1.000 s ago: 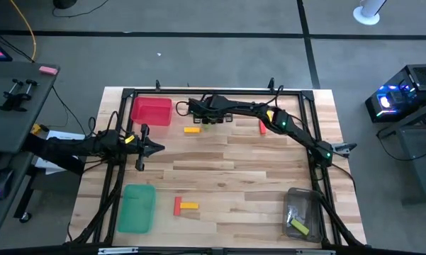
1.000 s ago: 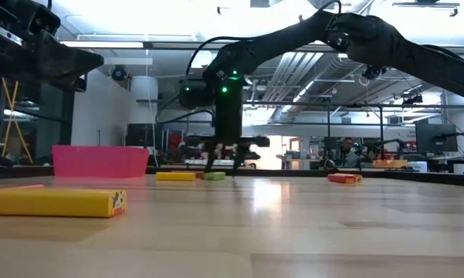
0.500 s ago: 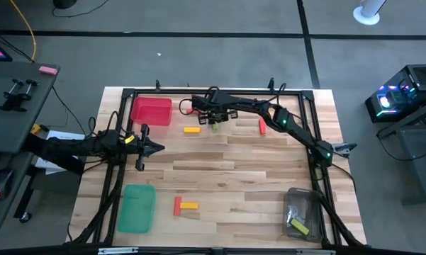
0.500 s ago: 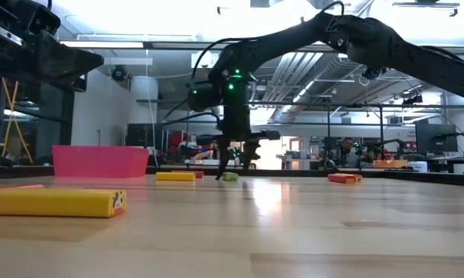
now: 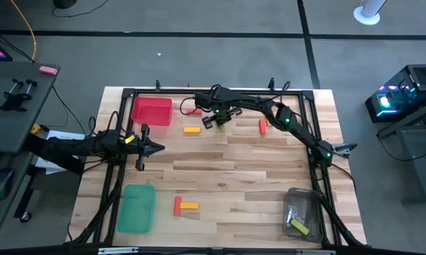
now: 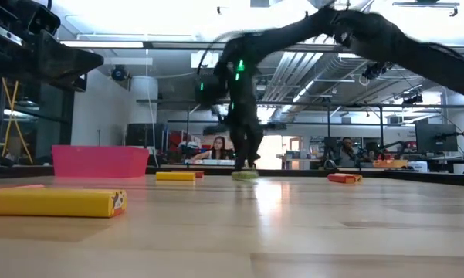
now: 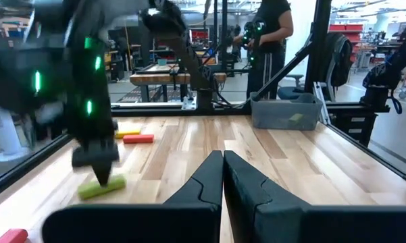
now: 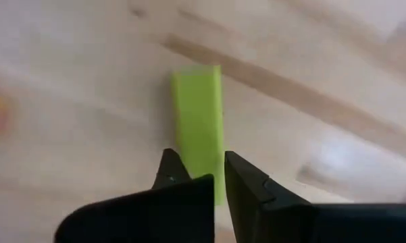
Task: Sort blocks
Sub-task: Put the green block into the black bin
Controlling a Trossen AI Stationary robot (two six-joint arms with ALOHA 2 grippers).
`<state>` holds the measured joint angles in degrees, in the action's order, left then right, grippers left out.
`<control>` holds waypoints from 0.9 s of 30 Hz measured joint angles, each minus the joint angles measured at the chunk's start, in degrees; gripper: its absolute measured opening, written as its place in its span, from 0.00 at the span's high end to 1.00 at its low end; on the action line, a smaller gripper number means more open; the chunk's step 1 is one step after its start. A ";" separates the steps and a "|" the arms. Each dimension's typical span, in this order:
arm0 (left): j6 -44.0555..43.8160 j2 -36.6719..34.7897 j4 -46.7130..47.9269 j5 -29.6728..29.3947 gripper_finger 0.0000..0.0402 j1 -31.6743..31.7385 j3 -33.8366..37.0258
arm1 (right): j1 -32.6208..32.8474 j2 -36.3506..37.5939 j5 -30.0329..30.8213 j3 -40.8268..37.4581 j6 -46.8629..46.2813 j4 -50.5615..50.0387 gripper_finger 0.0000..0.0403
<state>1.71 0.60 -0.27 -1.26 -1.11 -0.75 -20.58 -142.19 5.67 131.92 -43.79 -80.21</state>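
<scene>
My right gripper [image 8: 198, 156] reaches over the table's far middle and is shut over a light green block [image 8: 198, 108]. That block lies on the wood [image 6: 245, 175]. A yellow block [image 5: 192, 129] and a red block [image 5: 193, 111] lie beside the red tray [image 5: 151, 111]. Another red block [image 5: 262, 126] lies to the right of the gripper. A red block [image 5: 177, 205] and a yellow one [image 5: 190, 205] lie together near the green tray [image 5: 137, 207]. My left gripper [image 5: 143, 147] hovers shut at the left, touching nothing. My right gripper is over one end of the green block, with nothing between its two fingers. The fingers come from above, pointing down, and lie across the block. The block lies flat on the table [image 7: 103, 187], its other end reaching out past the fingertips.
A clear tray [image 5: 303, 212] holding yellowish blocks stands at the near right corner. A black frame [image 5: 198, 92] runs along the table's edges. Bare wood lies across the table's middle.
My right gripper has gone a little toward the table's right edge and has shut over the green block. The block has slid a short way to the right along the table with it.
</scene>
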 joint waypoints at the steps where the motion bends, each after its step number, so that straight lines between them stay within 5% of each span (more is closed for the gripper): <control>1: -0.02 0.00 0.00 0.00 1.00 -0.01 0.00 | 0.28 1.81 1.26 0.04 1.03 -0.56 1.00; 8: 0.00 -0.02 0.00 0.00 1.00 0.00 0.00 | 0.41 11.93 9.15 0.10 8.77 -7.59 1.00; 12: -0.02 -0.02 0.00 0.00 1.00 -0.02 0.02 | -0.82 15.33 8.87 0.39 15.39 -8.44 1.00; 17: 0.00 0.00 0.01 0.00 1.00 0.00 0.01 | -2.93 12.74 -2.93 0.22 24.88 -1.96 1.00; 27: 0.00 0.00 0.00 -0.01 1.00 0.00 0.02 | -1.84 1.28 -2.87 0.26 31.55 -4.37 0.92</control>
<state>1.72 0.60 -0.27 -1.26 -1.10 -0.73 -22.41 -140.91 2.80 132.18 -12.24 -84.59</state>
